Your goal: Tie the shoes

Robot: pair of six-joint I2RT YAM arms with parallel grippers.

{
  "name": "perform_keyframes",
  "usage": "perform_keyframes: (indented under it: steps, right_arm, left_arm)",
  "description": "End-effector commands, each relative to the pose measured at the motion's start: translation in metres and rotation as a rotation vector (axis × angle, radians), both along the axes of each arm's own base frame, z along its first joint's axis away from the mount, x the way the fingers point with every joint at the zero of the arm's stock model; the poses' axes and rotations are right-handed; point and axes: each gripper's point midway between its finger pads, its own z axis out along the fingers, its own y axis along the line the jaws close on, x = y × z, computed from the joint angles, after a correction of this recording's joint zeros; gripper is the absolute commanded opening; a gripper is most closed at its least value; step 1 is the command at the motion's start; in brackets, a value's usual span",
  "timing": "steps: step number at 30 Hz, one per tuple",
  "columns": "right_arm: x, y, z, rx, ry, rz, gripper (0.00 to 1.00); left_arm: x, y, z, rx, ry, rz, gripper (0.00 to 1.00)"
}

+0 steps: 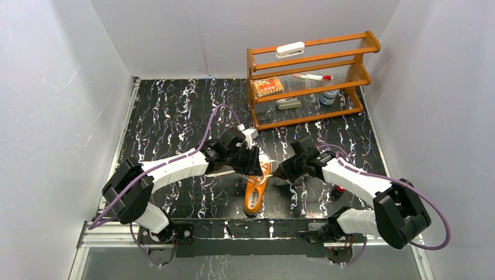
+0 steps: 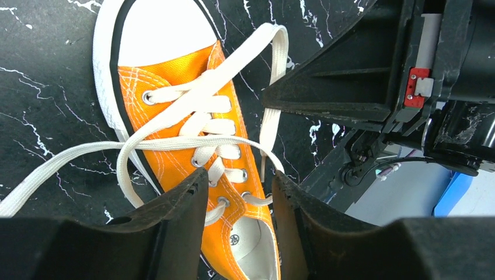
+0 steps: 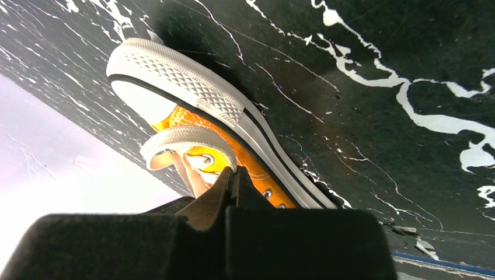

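- Left pincer [image 2: 239,175] stands spread with nothing nipped. The small orange canvas sneaker [image 2: 181,166] lies right beneath it on the black marbled tabletop [image 2: 46,87], toe pointing away.
- Right pincer [image 3: 230,175] is pressed together beside the toe end; you cannot tell whether it nips a lace.
- Long white laces [image 2: 192,140] look crossed but not knotted, so you are likely at the first knot. Next, pinch the loose strand to the left pincer's left and draw it taut.

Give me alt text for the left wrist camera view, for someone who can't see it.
An orange sneaker lies on a black marbled table, its white laces loosely crossed, one end trailing left. The left tool hovers open above the top eyelets; the right tool, shut, points at a raised lace loop.
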Motion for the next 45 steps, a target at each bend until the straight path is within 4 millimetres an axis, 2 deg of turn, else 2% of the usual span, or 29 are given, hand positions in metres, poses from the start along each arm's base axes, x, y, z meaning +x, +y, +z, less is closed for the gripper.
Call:
perform_keyframes:
  steps: [1,8,19,26,31,32,33,34,37,38,41,43,45]
  right_arm:
    - [0.003,0.014,0.003,0.055,0.002,-0.032,0.00]
    - [0.008,0.029,0.011,0.082,-0.011,-0.010,0.00]
    - [0.013,0.038,0.018,0.117,-0.036,0.010,0.00]
    - [0.011,0.040,0.020,0.123,-0.043,0.026,0.00]
    - [0.010,0.041,0.022,0.122,-0.046,0.041,0.00]
    - [0.010,0.041,0.023,0.123,-0.050,0.044,0.00]
    - [0.011,0.041,0.024,0.121,-0.057,0.050,0.00]
    - [0.012,0.041,0.025,0.120,-0.067,0.058,0.00]
    - [0.011,0.043,0.029,0.108,-0.131,0.151,0.00]
    - [0.012,0.040,0.031,0.090,-0.162,0.199,0.07]
    - [0.016,0.019,0.037,-0.062,-0.297,0.381,0.54]
    - [0.019,0.004,0.046,-0.160,-0.402,0.503,0.69]
    - [0.020,-0.014,0.054,-0.263,-0.463,0.603,0.79]
  left_arm:
    - [-0.009,0.007,0.003,-0.014,-0.019,-0.033,0.44]
    - [-0.016,0.005,-0.001,-0.029,0.004,-0.059,0.43]
    - [-0.022,0.000,0.003,-0.071,0.005,-0.121,0.44]
    - [-0.017,-0.003,0.003,-0.067,-0.016,-0.113,0.25]
    - [-0.012,-0.008,0.013,-0.104,-0.067,-0.135,0.22]
    - [-0.012,-0.008,0.013,-0.101,-0.070,-0.141,0.19]
    - [-0.010,-0.008,0.013,-0.093,-0.077,-0.142,0.10]
    - [-0.011,-0.003,0.010,-0.061,-0.068,-0.137,0.02]
    - [-0.010,0.008,0.016,-0.003,-0.073,-0.116,0.00]
    - [-0.013,0.011,0.021,-0.002,-0.070,-0.119,0.00]
    - [-0.029,0.017,0.039,-0.039,-0.040,-0.141,0.00]
    - [-0.037,0.022,0.051,-0.063,-0.028,-0.125,0.00]
    - [-0.043,0.025,0.067,-0.085,-0.022,-0.114,0.00]
